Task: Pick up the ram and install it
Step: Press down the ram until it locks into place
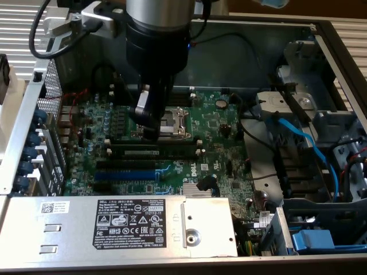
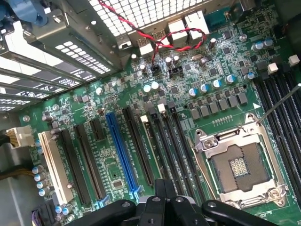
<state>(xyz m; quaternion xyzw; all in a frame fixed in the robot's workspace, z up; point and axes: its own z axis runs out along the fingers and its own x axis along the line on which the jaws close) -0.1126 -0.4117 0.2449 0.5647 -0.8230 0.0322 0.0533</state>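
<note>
**Item: the ram** (image 1: 152, 152). A long, thin dark stick with a pale label strip. It lay in the bank of black memory slots right beside the CPU socket (image 1: 172, 122), on the side toward the blue slot (image 1: 125, 173). White end clips stood at both ends of that bank.
- Hidden or unclear: whether the stick was fully seated or only resting in its slot could not be told. Its chips were too dim to make out in the exterior view. The arm's dark wrist covered part of the socket and the board beyond it.
- Relative to the pincer: the pincer (image 1: 150, 135) stood over the socket's edge nearest the stick, its tip just above or at the stick's upper edge. Contact could not be confirmed.
- Orientation: the long axis ran parallel to the socket's near edge, from the exterior view's left to its right, and the stick stood on edge.

**Item: pincer** (image 2: 163, 190). The fingers were drawn fully together with nothing seen between them. In the wrist view it hung beside the socket (image 2: 237, 165), over the slot bank.

**Item: blue slot** (image 2: 121, 153). It ran parallel to the memory slots, farther from the socket.

**Item: power supply** (image 1: 129, 220). A grey box with a black label, beyond the blue slot from the socket and cut off by the frame edge.

**Item: red-and-black twisted wire** (image 2: 155, 35). It looped near the rear ports, well apart from the socket.
</note>
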